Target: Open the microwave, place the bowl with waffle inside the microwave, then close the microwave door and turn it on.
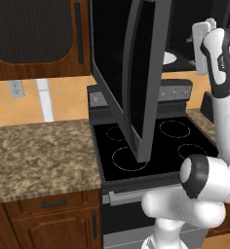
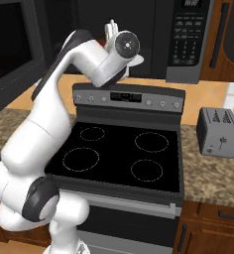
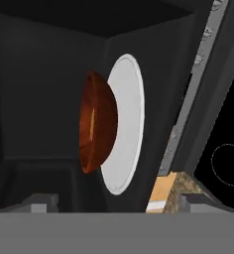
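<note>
Backing the gripper [image 3: 116,201] straight out is your job now; you are keeping its jaws wide, holding nothing. The bowl [image 3: 96,126] is sitting on the white turntable [image 3: 126,124] inside the microwave [image 2: 139,34], at nine o'clock of the plate. The waffle [image 3: 92,124] is showing inside it. You are then swinging the microwave door [image 1: 136,78] shut.

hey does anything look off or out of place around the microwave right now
Nothing is spilled or damaged. The bowl sits on the white turntable inside the microwave. The microwave door hangs wide open over the stove, and the open gripper points into the cavity.
</note>
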